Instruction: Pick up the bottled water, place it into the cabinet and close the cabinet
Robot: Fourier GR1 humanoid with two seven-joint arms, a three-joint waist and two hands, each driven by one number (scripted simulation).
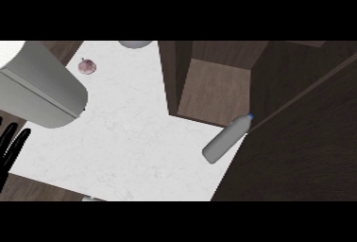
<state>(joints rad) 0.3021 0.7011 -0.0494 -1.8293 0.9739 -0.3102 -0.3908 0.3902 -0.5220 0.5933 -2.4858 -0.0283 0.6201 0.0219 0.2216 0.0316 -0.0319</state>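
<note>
Left robot hand [10,146] shows at the view's left edge, black fingers straight, spread a little apart and pointing up, holding nothing. It rests over the desk's left corner, well apart from the bottle [226,140].

The bottle stands upright at the right edge of the white desk [132,142]. Its grey body, seen from above, slants in the view from lower left to upper right and its blue cap points up. The cap end shows just at the cabinet's lower front edge; I cannot tell whether it touches. The bottle is outside the cabinet, not in it.

The cabinet of dark wood stands open, its brown shelf [213,90] bare to view, and its door [307,142] is swung out along the right side.

A small reddish fruit [87,66] sits near the desk's far left. A grey rounded thing [136,43] shows at the far edge. A large grey shape [42,90] covers the upper left; what it is I cannot tell.
</note>
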